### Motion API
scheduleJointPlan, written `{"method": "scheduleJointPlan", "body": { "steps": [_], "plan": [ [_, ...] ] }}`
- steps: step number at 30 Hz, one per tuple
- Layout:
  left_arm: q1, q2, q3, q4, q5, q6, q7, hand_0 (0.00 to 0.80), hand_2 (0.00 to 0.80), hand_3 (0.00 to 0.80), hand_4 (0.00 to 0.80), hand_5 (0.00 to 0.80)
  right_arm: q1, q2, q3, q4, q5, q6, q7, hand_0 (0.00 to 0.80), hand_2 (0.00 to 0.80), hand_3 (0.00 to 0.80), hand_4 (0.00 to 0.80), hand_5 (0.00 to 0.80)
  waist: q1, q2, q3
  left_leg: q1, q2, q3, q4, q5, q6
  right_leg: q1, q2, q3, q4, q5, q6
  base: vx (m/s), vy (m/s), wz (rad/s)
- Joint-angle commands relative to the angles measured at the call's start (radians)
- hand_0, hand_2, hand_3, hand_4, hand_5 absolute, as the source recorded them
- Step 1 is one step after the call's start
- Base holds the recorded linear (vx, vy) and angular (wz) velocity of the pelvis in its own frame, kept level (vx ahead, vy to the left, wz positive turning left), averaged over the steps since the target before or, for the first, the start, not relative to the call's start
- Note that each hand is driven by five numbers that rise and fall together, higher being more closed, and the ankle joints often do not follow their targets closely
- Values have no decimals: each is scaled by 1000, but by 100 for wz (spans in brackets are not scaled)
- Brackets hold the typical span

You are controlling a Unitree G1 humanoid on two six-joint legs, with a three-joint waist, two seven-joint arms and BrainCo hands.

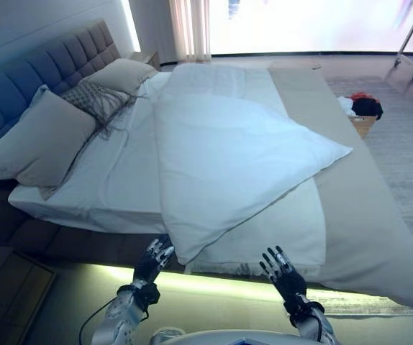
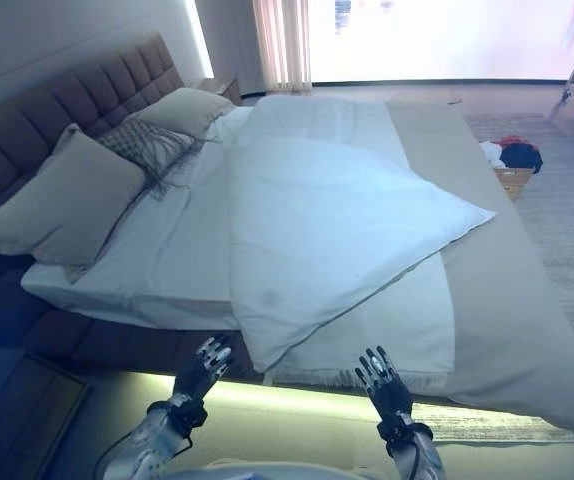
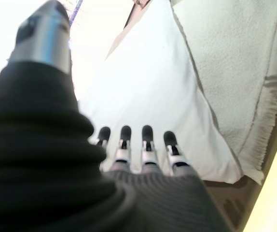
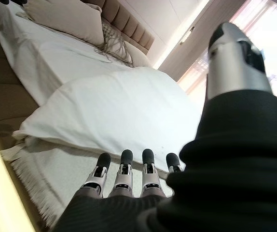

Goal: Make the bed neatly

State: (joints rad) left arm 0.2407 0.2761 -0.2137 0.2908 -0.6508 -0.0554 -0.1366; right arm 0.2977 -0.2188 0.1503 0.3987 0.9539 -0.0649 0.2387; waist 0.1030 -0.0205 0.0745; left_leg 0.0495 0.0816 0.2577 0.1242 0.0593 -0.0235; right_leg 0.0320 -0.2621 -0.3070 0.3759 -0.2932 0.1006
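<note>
The bed [image 1: 379, 237] fills the view, its near side edge facing me. A white duvet [image 1: 228, 158] lies crumpled and folded over on itself across the middle, one corner hanging over the near edge [image 1: 181, 251]. Under it a fringed cream blanket [image 1: 293, 230] shows, and a beige cover lies over the foot half on the right. White sheet [image 1: 113, 180] is bare toward the head. My left hand [image 1: 152, 260] is open, just left of the hanging duvet corner. My right hand [image 1: 282, 272] is open, below the fringed blanket edge. Neither holds anything.
Two beige pillows [image 1: 37, 140] [image 1: 124, 74] and a patterned cushion [image 1: 95, 99] lean on the tufted headboard [image 1: 41, 68] at left. A wooden nightstand [image 1: 5, 287] stands at lower left. A box with clothes [image 1: 361, 108] sits on the rug beyond the bed.
</note>
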Motion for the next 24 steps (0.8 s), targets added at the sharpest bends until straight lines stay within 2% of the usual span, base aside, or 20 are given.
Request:
{"method": "scheduleJointPlan", "body": {
  "steps": [1, 3, 5, 8, 11, 15, 18, 21, 23, 24],
  "plan": [
    [-27, 39, 46, -132, -45, -71, -1, 0, 0, 0, 0, 0, -32, -35, -38, -78, 12, -27, 45, 0, 0, 0, 0, 0, 1, -59, 77, -83, 24, -40, 262, -109, -22, 66, 51, -82, -340, 354, -6, -91, -57, 2],
    [-28, 36, 52, -120, -53, -81, -13, 0, 0, 0, 0, 0, -44, -45, -35, -77, 35, -29, 47, 0, 0, 0, 0, 0, 11, -59, 86, -73, 19, -57, 229, -88, -30, 75, 77, -75, -364, 359, -12, -6, -50, 1],
    [-11, 20, 52, -110, -46, -96, -15, 0, 0, 0, 0, 0, -55, -51, -27, -67, 28, -24, 32, 0, 0, 0, 0, 0, 25, -59, 77, -58, -14, -90, 173, -104, -17, 76, 95, -59, -385, 361, -10, 33, -10, -6],
    [16, -2, 59, -111, -29, -96, -36, 0, 0, 0, 0, 0, -48, -39, -32, -63, 27, -12, 24, 0, 0, 0, 0, 0, 28, -51, 63, -49, -29, -93, 172, -93, -16, 85, 109, -32, -401, 366, -9, 40, 48, -9],
    [29, -4, 56, -135, -19, -78, -36, 0, 0, 0, 0, 0, -22, -23, -44, -61, 15, -27, 38, 0, 0, 0, 0, 0, 25, -51, 55, -40, -37, -80, 167, -119, -9, 92, 96, -25, -403, 368, -1, 71, 100, -16],
    [22, 0, 58, -129, -19, -73, -23, 0, 0, 0, 0, 0, -14, 1, -55, -59, 27, -24, 22, 0, 0, 0, 0, 0, 13, -46, 40, 12, -47, -44, 102, -161, 15, 107, 57, -33, -389, 368, 22, 102, 160, -3],
    [13, 9, 72, -132, -34, -62, 3, 0, 0, 0, 0, 0, -18, 24, -51, -60, -4, -19, 24, 0, 0, 0, 0, 0, 6, -37, 33, 38, -57, -34, 67, -165, 38, 90, 21, -22, -335, 354, 41, 80, 191, 1],
    [-9, 17, 84, -116, -65, -57, 26, 0, 0, 0, 0, 0, -30, 47, -39, -64, -14, -35, 2, 0, 0, 0, 0, 0, 2, -32, 41, 45, -83, -53, 59, -179, 77, 12, -51, 4, -190, 380, 58, 43, 240, 17],
    [-22, 21, 83, -96, -64, -48, 26, 0, 0, 0, 0, 0, -34, 56, -32, -75, -18, -58, -13, 0, 0, 0, 0, 0, 6, -23, 48, 29, -119, -91, 63, -193, 121, -60, -98, 45, -21, 399, 49, 30, 319, 28],
    [-25, 24, 75, -88, -55, -49, 23, 0, 0, 0, 0, 0, -35, 56, -27, -79, -15, -67, -17, 0, 0, 0, 0, 0, 8, -18, 47, 25, -134, -104, 60, -193, 134, -88, -108, 63, 44, 412, 45, 55, 352, 26]
  ]
}}
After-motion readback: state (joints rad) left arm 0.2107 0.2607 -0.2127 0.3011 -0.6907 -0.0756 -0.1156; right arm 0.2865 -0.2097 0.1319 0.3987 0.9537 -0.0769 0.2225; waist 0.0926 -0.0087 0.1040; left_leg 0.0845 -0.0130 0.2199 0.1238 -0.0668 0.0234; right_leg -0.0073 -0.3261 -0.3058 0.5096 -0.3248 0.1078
